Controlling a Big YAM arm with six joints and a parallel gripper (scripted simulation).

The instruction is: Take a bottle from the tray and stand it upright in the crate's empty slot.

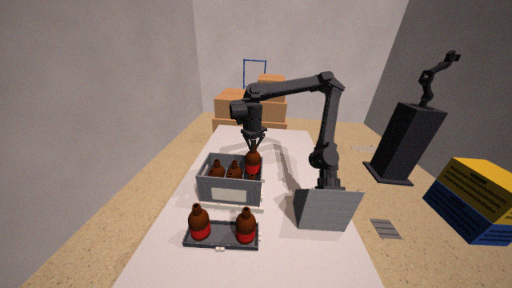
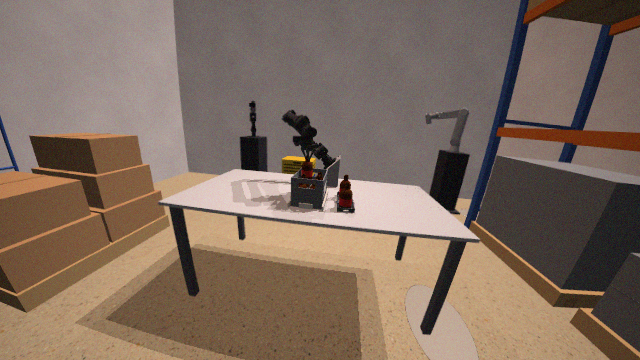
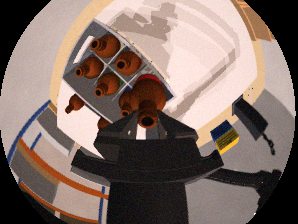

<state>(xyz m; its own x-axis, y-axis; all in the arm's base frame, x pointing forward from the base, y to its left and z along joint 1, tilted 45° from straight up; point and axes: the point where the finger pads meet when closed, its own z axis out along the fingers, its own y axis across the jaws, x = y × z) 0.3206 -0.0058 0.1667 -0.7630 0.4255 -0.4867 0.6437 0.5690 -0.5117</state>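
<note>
A grey crate (image 1: 230, 182) stands on the white table and holds several brown bottles. My gripper (image 1: 253, 145) is shut on the neck of a brown bottle with a red label (image 1: 253, 161). That bottle stands upright, partly down in the crate's far right slot, its shoulder and label above the rim. In the wrist view the held bottle's mouth (image 3: 147, 119) sits between my fingers, with the crate (image 3: 109, 63) just beyond. A dark tray (image 1: 221, 236) in front of the crate holds two more bottles, left (image 1: 198, 222) and right (image 1: 246, 226). The crate also shows in the exterior view (image 2: 309, 188).
A thin upright grey panel stands on the table right of the crate. Cardboard boxes (image 1: 251, 105) are stacked beyond the table's far end. A black pedestal (image 1: 404, 142) and a yellow and blue crate (image 1: 474, 192) stand on the floor at right.
</note>
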